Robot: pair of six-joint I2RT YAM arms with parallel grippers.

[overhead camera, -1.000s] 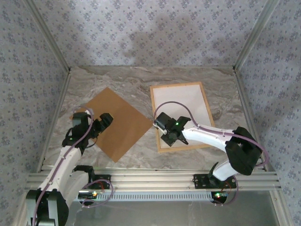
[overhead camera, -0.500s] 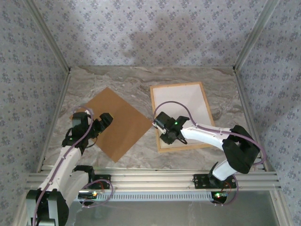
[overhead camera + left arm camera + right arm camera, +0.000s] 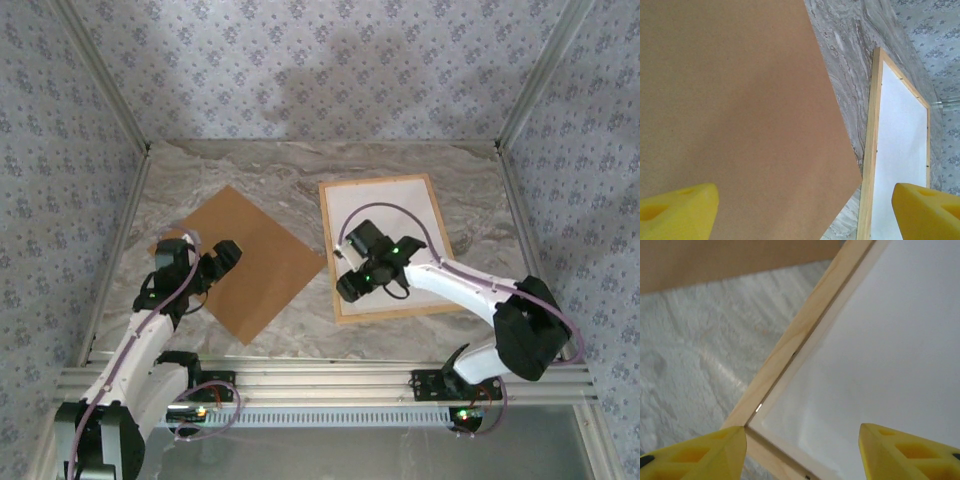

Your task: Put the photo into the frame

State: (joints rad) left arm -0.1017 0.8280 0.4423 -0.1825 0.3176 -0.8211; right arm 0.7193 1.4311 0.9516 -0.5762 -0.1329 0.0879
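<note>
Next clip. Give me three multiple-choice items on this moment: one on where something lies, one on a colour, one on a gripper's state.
1. Where does the brown board lie relative to the frame?
A. On the left arm's side of it, on the table
B. On top of it
C. Inside it

2. What colour is the surface inside the frame?
A. Turquoise
B. White
C. Black

3. How does the left gripper stand?
A. Shut on the board
B. Shut on the frame
C. Open, holding nothing

Answers:
1 A: in the top view the board lies left of the frame, with just one corner reaching its edge.
2 B: a plain white surface fills the frame.
3 C: in the left wrist view its yellow fingers stand wide apart over the board, with nothing gripped.
</note>
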